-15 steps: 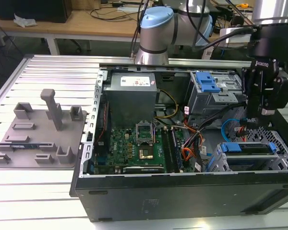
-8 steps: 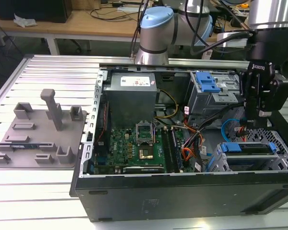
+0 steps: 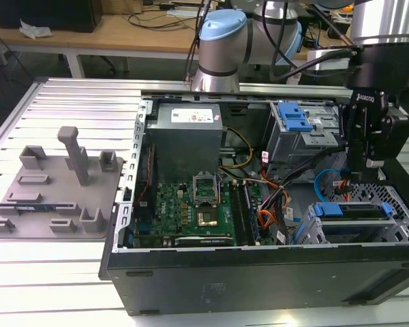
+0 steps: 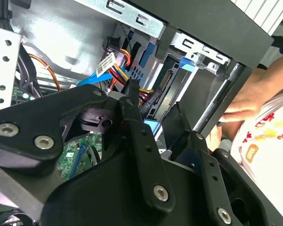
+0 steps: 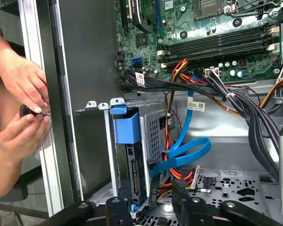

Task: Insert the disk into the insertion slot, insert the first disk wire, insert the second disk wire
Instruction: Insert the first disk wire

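The disk (image 5: 132, 172), framed by its blue carrier (image 5: 124, 127), sits inside the insertion slot (image 5: 153, 127), a grey perforated cage at the case's front corner (image 3: 395, 204). The second disk wire (image 5: 188, 150), a light-blue flat cable, loops beside the cage. Its black plug (image 5: 151, 186) hangs next to the disk's connector end. My gripper (image 5: 148, 207) hovers over that end and is partly open, one finger on each side of the plug. In the exterior view the gripper (image 3: 358, 174) hangs just above the cage. Red, yellow and black wires (image 5: 172, 181) lie close by; I cannot tell whether they are the first disk wire.
A person's hands (image 5: 23, 99) hold a small dark thing beyond the case's outer wall next to the cage. Thick black and orange cable bundles (image 5: 245, 103) cross above the bay. The motherboard (image 3: 198, 204), the power supply (image 3: 187, 133) and a blue-latched drive unit (image 3: 296, 122) sit in the case. A grey fixture plate (image 3: 54, 191) lies on the exterior view's left.
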You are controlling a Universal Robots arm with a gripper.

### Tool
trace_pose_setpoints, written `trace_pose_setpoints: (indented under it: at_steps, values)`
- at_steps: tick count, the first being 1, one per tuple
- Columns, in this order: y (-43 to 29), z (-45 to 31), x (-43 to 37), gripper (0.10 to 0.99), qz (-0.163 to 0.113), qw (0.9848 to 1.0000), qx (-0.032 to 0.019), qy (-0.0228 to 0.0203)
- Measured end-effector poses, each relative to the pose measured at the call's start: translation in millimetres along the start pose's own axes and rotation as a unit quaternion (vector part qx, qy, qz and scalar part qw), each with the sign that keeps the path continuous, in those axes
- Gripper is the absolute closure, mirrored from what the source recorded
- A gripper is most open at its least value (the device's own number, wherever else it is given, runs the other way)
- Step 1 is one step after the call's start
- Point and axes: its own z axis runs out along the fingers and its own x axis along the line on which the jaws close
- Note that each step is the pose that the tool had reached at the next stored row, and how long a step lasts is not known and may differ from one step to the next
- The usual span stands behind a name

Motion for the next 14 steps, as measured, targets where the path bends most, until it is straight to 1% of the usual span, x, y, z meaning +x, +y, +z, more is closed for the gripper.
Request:
trace_pose_setpoints:
  at_steps: [3,6,11,14]
  values:
    - [-0.3,0.2,-0.2,0.616,0.000,1.0000,-0.0001,-0.0002]
    - [-4.0,0.6,-0.6,0.616,0.001,1.0000,-0.0004,-0.0001]
    - [-3.7,1.4,-1.0,0.616,0.009,1.0000,-0.0044,0.0009]
    - [-3.6,1.7,-1.6,0.616,0.011,0.9999,-0.0056,0.0017]
